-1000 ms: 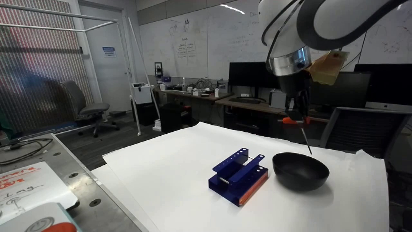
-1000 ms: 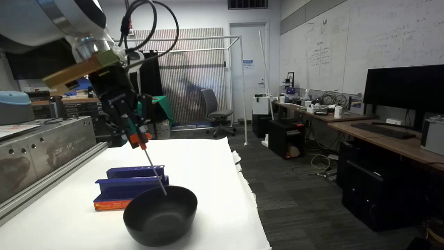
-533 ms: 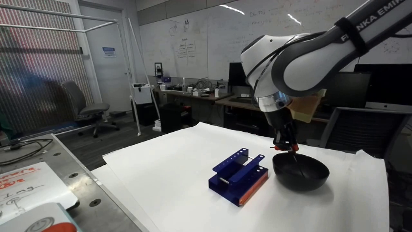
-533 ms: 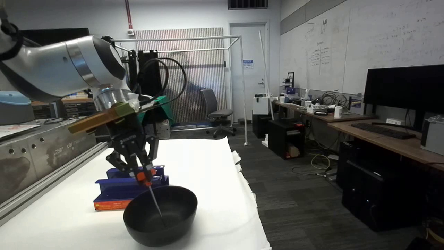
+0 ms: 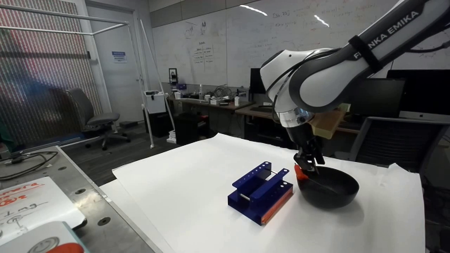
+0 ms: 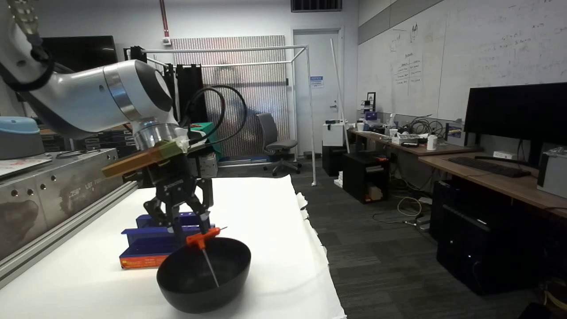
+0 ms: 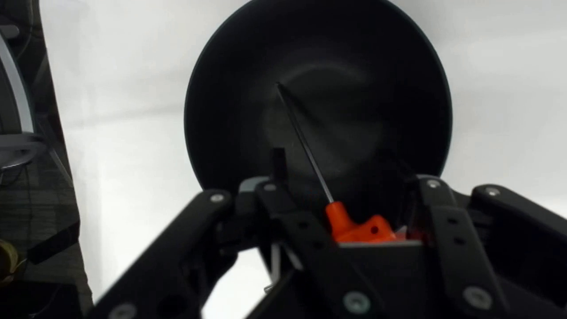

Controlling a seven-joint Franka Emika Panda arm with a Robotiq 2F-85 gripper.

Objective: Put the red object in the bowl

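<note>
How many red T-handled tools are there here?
1: the red T-handled tool, its shaft slanting down inside the black bowl, its handle at the bowl's side toward the blue rack. Others may be hidden.

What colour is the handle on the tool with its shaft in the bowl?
The handle is orange-red, seen best in an exterior view.

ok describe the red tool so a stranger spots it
On the white sheet, find the round black bowl. The red tool has its handle at the rim and its thin shaft slanting down inside. Unlike the blue rack nearby, red-orange only along a lower edge, it has a T-shaped red handle.
</note>
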